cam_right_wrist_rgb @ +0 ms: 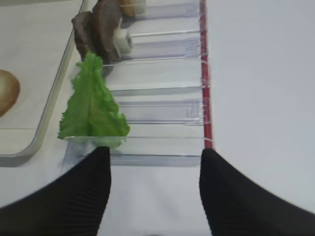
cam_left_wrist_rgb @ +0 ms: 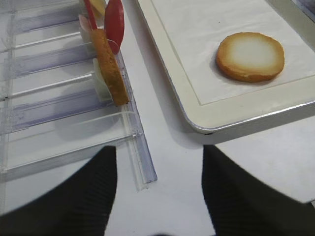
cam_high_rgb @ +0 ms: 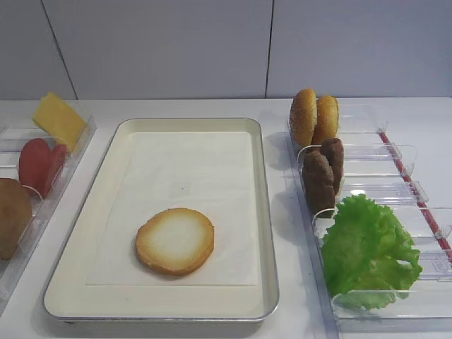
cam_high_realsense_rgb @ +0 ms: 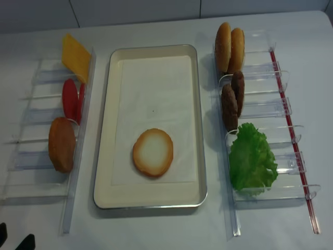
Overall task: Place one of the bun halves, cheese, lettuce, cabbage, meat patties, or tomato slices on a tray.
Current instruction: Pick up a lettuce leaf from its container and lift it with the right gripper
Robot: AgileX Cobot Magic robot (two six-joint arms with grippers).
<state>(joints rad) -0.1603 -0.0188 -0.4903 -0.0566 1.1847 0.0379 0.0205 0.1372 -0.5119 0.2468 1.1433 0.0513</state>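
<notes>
Bun half [cam_high_rgb: 175, 241] flat on tray [cam_high_rgb: 70, 279], lettuce [cam_high_rgb: 367, 251] and patties [cam_high_rgb: 323, 175] in clear bins [cam_high_realsense_rgb: 270, 109] alongside, both tools part open, empty.

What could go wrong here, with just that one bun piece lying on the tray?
The lettuce is floppy and spills over its clear bin, so the open right jaws could snag the plastic. The meat patties stand tightly on edge, so two might lift together. The bun half on the tray could be nudged during stacking.

One bun half [cam_high_rgb: 174, 241] lies flat on the tray [cam_high_rgb: 265, 212] — cheese [cam_high_rgb: 58, 119] and tomato slices [cam_high_rgb: 41, 164] in bins left, meat patties [cam_high_rgb: 323, 174] and lettuce [cam_high_rgb: 367, 248] right.
</notes>
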